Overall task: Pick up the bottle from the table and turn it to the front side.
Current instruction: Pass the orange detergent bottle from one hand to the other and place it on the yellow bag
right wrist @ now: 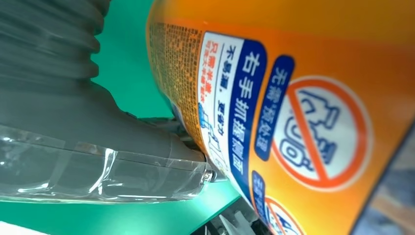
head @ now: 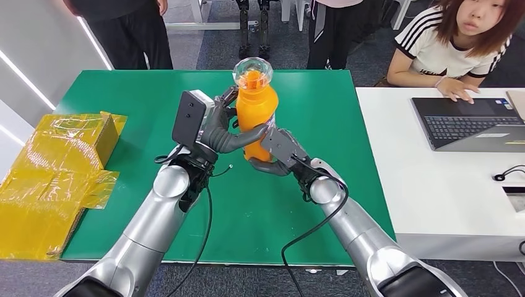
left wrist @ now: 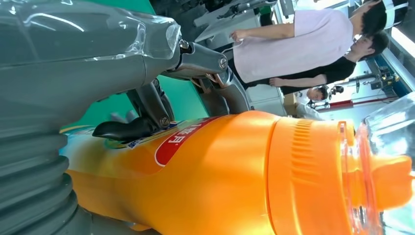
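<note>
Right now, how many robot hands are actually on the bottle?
2. The left robot hand wraps the orange bottle around its middle, and the right robot hand grips it lower, near the base. The bottle is lifted above the green table.

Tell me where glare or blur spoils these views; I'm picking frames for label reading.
Head view: evenly lit, sharp, with the orange bottle held by the left robot hand and right robot hand. Left wrist view: glare on the clear thumb cover; the bottle's cap end is soft. Right wrist view: label print readable, lower corner blurred.
</note>
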